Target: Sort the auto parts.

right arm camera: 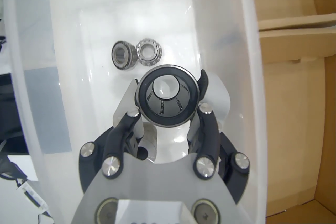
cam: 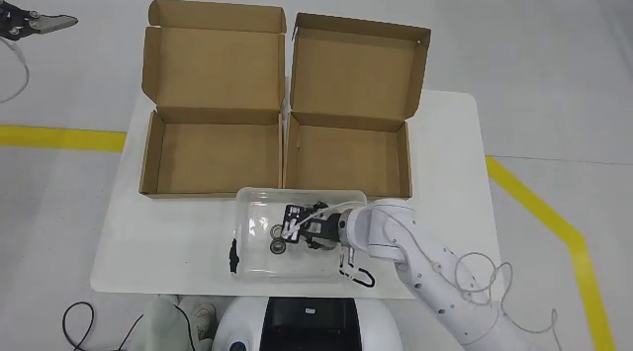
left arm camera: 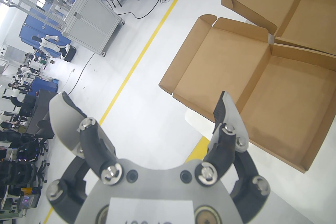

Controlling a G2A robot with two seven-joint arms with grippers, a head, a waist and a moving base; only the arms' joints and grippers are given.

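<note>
Black-rimmed round bearing (right arm camera: 168, 96), clamped in the right gripper (right arm camera: 168, 89) jaws inside the clear plastic bin (right arm camera: 244, 51), seems ready for lifting out; left gripper (left arm camera: 143, 101) jaws gape empty.

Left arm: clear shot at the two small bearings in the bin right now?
Probably not. The left gripper hangs open well off the table, and the right gripper, shut on a black ring, sits in the bin right beside the bearings.
</note>
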